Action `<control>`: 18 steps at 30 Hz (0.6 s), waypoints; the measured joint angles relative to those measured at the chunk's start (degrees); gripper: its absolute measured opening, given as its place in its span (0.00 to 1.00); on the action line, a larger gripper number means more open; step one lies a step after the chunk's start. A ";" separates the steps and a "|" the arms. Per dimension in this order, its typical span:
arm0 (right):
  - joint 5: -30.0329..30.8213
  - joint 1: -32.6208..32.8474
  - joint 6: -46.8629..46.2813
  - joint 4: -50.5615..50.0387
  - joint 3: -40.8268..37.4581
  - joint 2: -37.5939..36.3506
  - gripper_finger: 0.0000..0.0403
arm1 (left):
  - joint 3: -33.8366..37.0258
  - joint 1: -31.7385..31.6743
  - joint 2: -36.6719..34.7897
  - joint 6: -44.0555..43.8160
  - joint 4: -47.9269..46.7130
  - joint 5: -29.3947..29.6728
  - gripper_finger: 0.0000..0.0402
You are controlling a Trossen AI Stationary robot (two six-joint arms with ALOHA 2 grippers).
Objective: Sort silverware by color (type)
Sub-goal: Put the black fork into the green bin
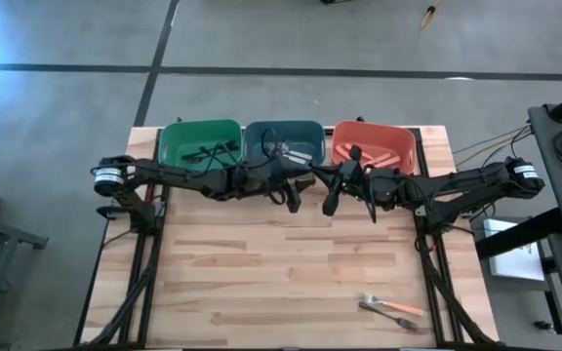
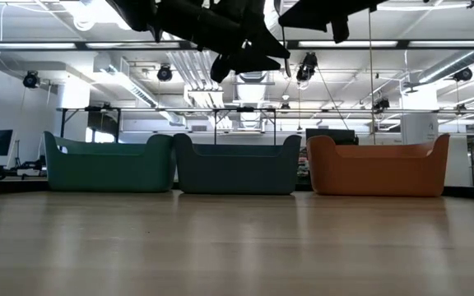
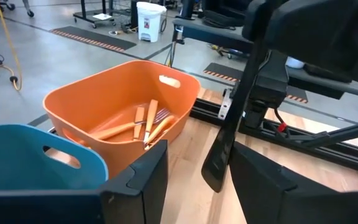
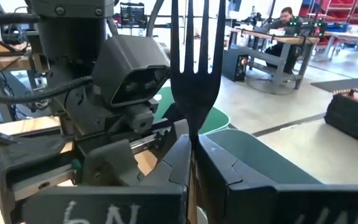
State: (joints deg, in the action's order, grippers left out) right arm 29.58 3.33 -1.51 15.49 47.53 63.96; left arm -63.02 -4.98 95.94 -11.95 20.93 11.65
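Black fork (image 4: 194, 68) is clamped upright between the right gripper's (image 1: 332, 200) closed fingers, centre of high view — apparently offered for handover. Left gripper (image 1: 293, 198) is spread just beside it, handle (image 3: 219, 152) between its fingers (image 3: 143, 180), untouched — green bin (image 1: 199, 144) likely destination.

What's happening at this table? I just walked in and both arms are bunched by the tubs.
Silverware sorting is under way. The right hand is shut on a black fork, held above the table before the bins. The left hand is open, facing it, holding nothing. Orange-handled pieces lie in the orange bin; the last utensils wait near the table's front right corner.
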 joint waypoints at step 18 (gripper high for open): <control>0.18 0.00 1.63 -0.60 -0.02 0.00 0.02 | -4.61 -0.59 1.95 1.29 -3.93 -1.62 0.04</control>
State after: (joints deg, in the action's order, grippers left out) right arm 29.76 3.33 0.11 14.88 47.51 63.96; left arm -67.63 -5.57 97.89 -10.66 17.00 10.03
